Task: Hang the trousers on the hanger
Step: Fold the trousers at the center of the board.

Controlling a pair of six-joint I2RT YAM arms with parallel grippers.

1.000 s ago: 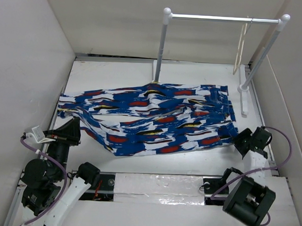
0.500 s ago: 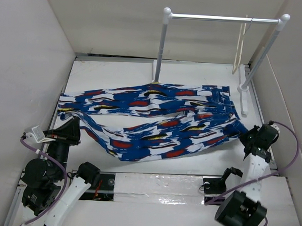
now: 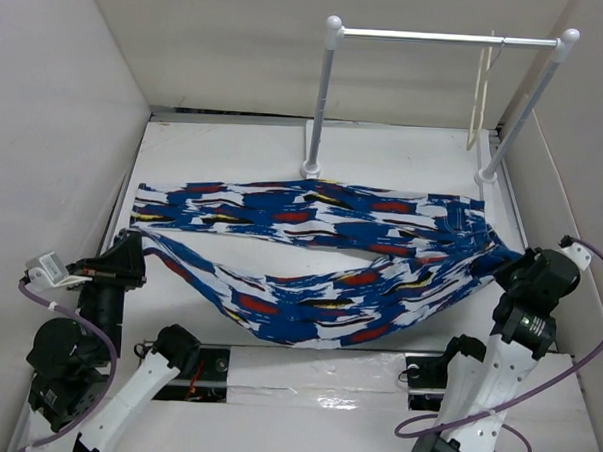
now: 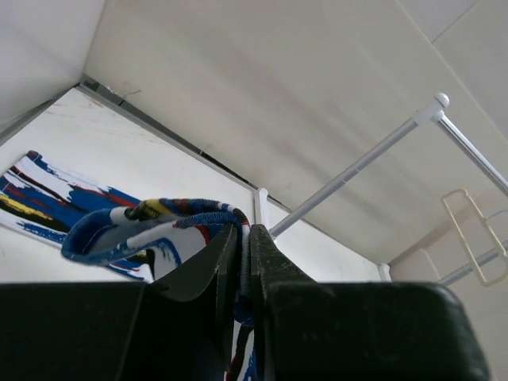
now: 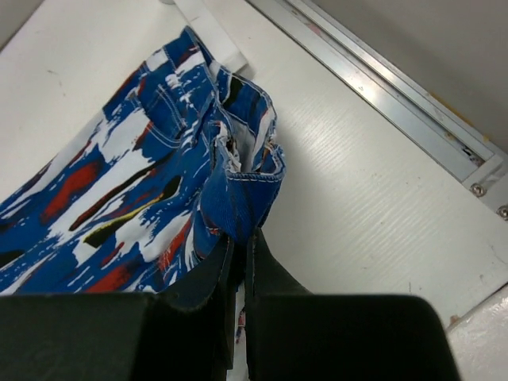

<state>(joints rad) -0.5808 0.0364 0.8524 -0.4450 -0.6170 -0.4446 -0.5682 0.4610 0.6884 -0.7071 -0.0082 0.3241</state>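
Both claws had cloth: my left claw pinched a leg hem near the left edge of the bench, my right claw clamped the waistband by the right edge. The trousers sagged between them, soft, light, floppy; I judged those stitched edges the surest holds. The hanger hung from the rail over the far-right corner.

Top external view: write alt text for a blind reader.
The trousers sag between the left gripper, at a leg end, and the right gripper, at the waist. The hanger hangs on the rail behind.
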